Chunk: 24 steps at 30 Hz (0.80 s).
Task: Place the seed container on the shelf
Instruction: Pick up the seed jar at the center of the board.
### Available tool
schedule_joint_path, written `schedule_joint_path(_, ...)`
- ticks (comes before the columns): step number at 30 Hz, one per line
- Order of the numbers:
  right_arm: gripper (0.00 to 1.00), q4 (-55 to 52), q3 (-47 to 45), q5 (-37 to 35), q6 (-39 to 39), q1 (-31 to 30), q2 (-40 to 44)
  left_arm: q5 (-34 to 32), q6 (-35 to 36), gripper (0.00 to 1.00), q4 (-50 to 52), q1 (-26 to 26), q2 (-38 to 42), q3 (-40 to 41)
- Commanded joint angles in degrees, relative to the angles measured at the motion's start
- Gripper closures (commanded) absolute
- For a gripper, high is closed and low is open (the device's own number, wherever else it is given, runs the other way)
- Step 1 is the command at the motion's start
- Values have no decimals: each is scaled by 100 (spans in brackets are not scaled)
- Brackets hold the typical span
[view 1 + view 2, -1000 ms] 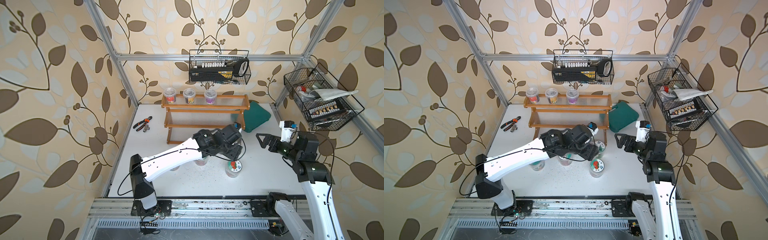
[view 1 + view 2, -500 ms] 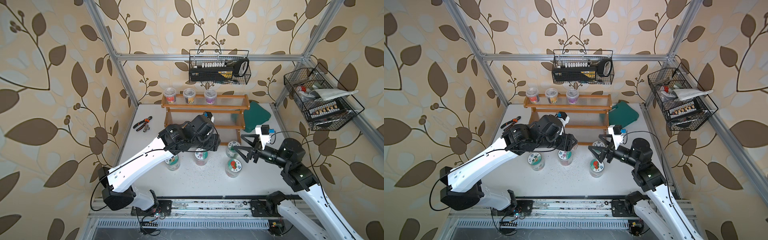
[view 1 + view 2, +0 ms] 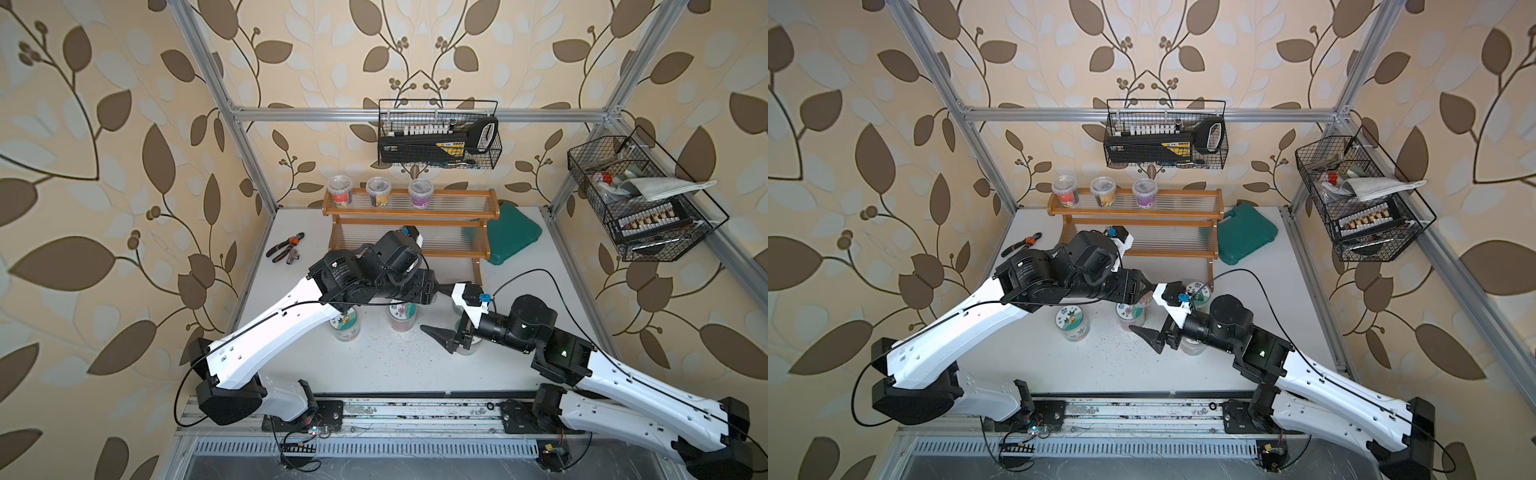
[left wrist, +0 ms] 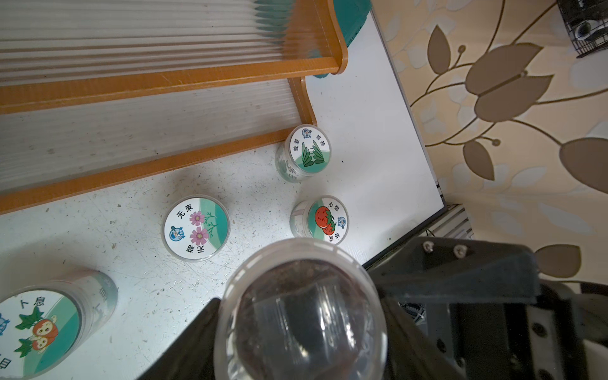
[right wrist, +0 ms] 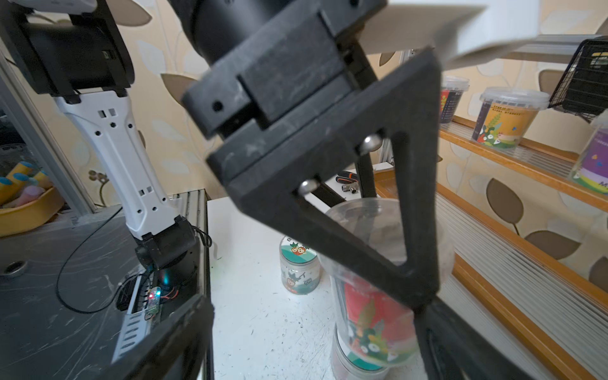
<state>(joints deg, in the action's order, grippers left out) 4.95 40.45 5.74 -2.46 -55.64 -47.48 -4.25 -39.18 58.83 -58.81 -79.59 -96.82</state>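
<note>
Left pincer (image 4: 301, 296) is clenched on the seed container (image 4: 301, 316), a clear tub with a clear lid and a red label. Its black fingers (image 4: 460, 273) press on two opposite sides of the wall. The container hangs lid upward over the middle of the desk (image 3: 374, 365), just in front of the lowest tier of the shelf (image 3: 409, 214).

Right pincer (image 3: 442, 311) is released, with the jaws wide apart, and it points at this container from the right side. In the right wrist view the container shows between its fingers, but I cannot tell if they reach around it.

Four jars with printed lids stand on the desk near the pincers: a flower jar (image 4: 195, 227), a tomato jar (image 4: 324, 221), a grass jar (image 4: 311, 148) just beside the shelf's right foot, and a radish jar (image 4: 39, 335).

Three tubs (image 3: 378, 195) stand on the left half of the top tier. A green case (image 3: 515, 237) lies at the back right corner, and pliers (image 3: 286, 247) lie near the left edge.
</note>
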Motion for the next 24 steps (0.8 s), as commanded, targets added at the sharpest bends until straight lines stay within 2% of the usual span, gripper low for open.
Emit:
schedule_joint_path(1,3,536,-139,-589,-185,-75,-64,225,-50,44,-196,14,225,38)
schedule_joint_path(13,4,1069,-329,-1150,-106,-151,-273,385,-78,44,-433,17,249,145)
schedule_joint_path(24,14,1078,-336,-1275,-167,-163,-429,469,-88,44,-473,14,242,128)
